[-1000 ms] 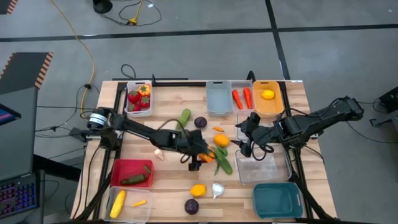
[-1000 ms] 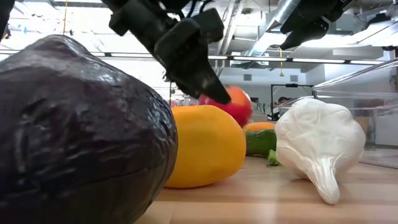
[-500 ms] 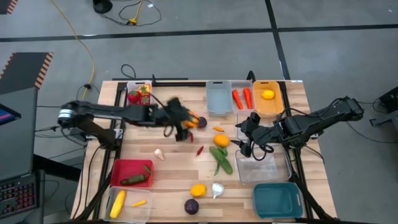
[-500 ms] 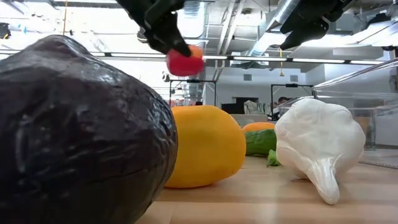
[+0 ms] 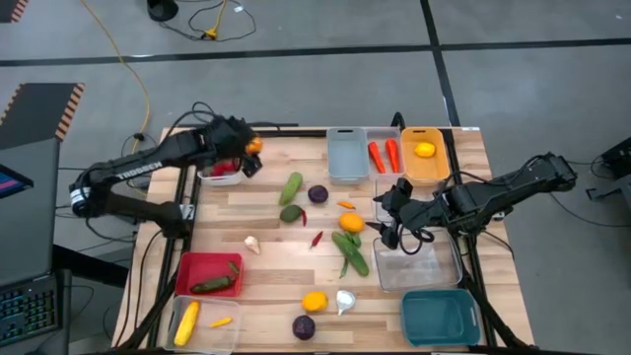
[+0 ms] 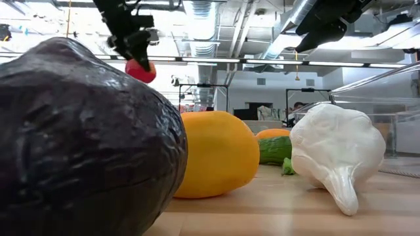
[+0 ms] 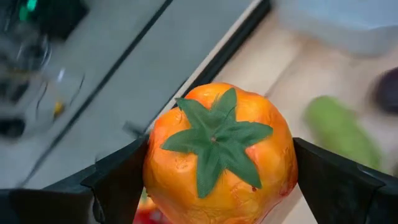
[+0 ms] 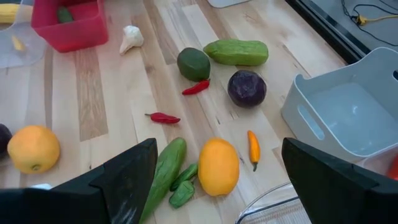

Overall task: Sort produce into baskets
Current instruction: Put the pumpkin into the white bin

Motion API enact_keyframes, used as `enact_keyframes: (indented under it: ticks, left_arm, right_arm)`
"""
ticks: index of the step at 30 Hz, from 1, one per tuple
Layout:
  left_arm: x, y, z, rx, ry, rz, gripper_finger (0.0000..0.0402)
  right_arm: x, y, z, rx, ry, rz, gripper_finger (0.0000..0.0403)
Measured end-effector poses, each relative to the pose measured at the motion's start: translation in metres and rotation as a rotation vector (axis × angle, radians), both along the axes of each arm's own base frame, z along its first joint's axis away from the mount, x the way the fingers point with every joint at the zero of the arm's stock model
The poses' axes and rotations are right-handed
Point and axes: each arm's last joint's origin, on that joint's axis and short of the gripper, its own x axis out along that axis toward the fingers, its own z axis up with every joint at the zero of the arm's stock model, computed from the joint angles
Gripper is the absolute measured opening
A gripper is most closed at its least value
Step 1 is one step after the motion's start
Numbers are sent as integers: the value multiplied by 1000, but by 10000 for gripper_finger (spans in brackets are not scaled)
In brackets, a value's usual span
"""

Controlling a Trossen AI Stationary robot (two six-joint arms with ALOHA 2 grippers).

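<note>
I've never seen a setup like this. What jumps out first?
The left gripper grips an orange-red tomato above the white basket of red produce at the table's far left corner. Loose vegetables litter the table's middle, where the right gripper hangs open.

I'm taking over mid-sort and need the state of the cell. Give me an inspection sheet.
Surface: wooden table, loose produce scattered mid-table.
Job's things: orange tomato held over white bin; carrots in clear bin; lemon in orange bin; teal bin empty.
Clutter: nothing seen.
Grippers: left gripper shut on the tomato; right gripper open, waiting above the table.
Cables: yellow cable on floor.
Surroundings: grey floor.
</note>
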Motion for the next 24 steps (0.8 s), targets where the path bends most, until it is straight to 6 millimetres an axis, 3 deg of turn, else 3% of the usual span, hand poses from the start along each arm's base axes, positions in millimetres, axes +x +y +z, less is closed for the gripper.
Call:
enact_keyframes:
  ticks: [6, 14, 24]
  left_arm:
    - [-21, 23, -24, -88, 40, 198, 348]
    - [-43, 36, -53, -163, 82, 367, 348]
    - [-49, 41, -57, -180, 77, 413, 348]
  right_arm:
    - [0, 0, 0, 0, 0, 0, 372]
    - [0, 0, 0, -2, 1, 2, 372]
    - [0, 0, 0, -5, 2, 4, 372]
